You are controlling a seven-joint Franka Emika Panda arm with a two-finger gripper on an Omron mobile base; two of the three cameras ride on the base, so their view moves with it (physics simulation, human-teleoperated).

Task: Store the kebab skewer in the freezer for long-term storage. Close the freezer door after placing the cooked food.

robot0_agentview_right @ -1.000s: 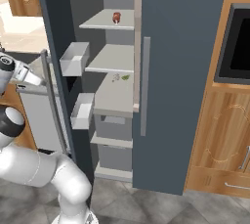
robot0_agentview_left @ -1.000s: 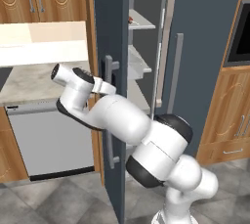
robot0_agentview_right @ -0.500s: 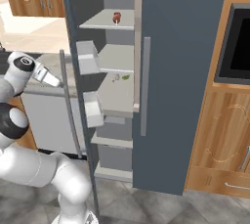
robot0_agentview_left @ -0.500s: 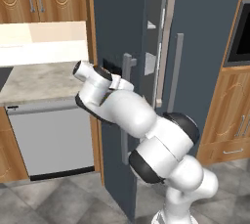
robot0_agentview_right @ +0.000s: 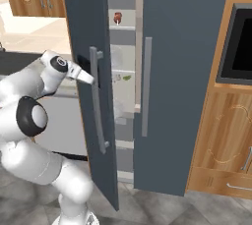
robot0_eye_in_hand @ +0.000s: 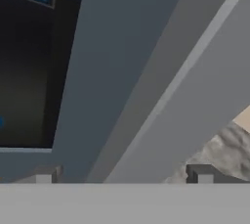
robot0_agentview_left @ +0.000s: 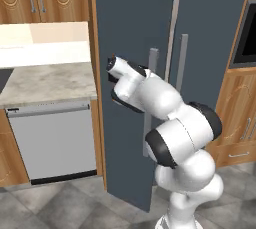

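The freezer door (robot0_agentview_right: 83, 17) stands only slightly ajar, leaving a narrow gap to the grey shelves inside. My gripper (robot0_agentview_right: 87, 77) rests at the long grey bar handle (robot0_agentview_right: 96, 101) on its outer face, with the jaws open and the handle between them. In the hand view, my gripper (robot0_eye_in_hand: 122, 174) faces the door (robot0_eye_in_hand: 122, 47), its black blue-lit panel (robot0_eye_in_hand: 24, 71) and the handle (robot0_eye_in_hand: 195, 86). From the left, the hand (robot0_agentview_left: 114, 66) presses on the door (robot0_agentview_left: 135, 23). A small reddish-brown thing (robot0_agentview_right: 117, 17) lies on an upper shelf; I cannot tell whether it is the kebab skewer.
The plain matching door (robot0_agentview_right: 182, 71) stays shut on the right. A silver dishwasher (robot0_agentview_left: 52, 138) sits under the stone counter (robot0_agentview_left: 45, 80) to the left. A black oven (robot0_agentview_right: 236, 42) and wooden cabinets (robot0_agentview_right: 221, 145) stand to the right. A small green item (robot0_agentview_right: 126, 77) lies on a middle shelf.
The freezer door has swung from wide open to nearly shut, with my arm following and pushing on its outer face. The jaws stayed open.
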